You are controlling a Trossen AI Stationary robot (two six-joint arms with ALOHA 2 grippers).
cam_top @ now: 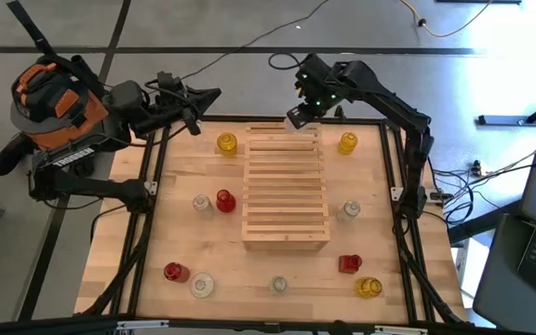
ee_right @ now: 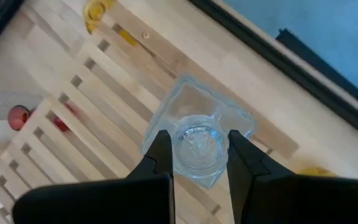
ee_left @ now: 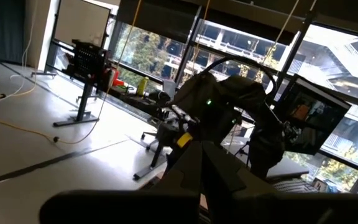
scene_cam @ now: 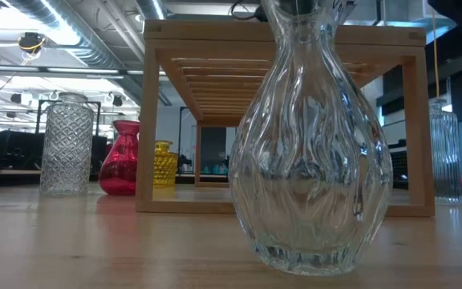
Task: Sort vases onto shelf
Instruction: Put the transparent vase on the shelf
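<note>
The slatted wooden shelf (cam_top: 286,191) stands mid-table. My right gripper (cam_top: 298,115) hangs over its far edge, shut on a clear angular vase (ee_right: 197,140). My left gripper (cam_top: 198,100) waits shut beyond the table's far left corner, touching nothing. Standing loose on the table are yellow vases (cam_top: 226,143) (cam_top: 347,142) (cam_top: 369,288), red vases (cam_top: 225,201) (cam_top: 176,273) (cam_top: 350,264) and clear vases (cam_top: 201,203) (cam_top: 350,210) (cam_top: 279,285) (cam_top: 202,285). In the low view a big clear vase (scene_cam: 311,144) fills the foreground before the shelf (scene_cam: 159,120). My right gripper pinches the clear vase at its round mouth (ee_right: 197,163), one finger (ee_right: 160,155) on each side, coming from above and pointing down. The vase's wider body (ee_right: 194,102) shows below the fingers, over the shelf's far slats. Whether its base rests on them I cannot tell.
The shelf's slatted top (ee_right: 73,112) carries nothing else. Black frame rails (cam_top: 152,167) run along the table's left and right sides. An orange vacuum (cam_top: 54,98) sits on the floor beyond the left arm. Bare tabletop lies near the front edge, between the vases.
</note>
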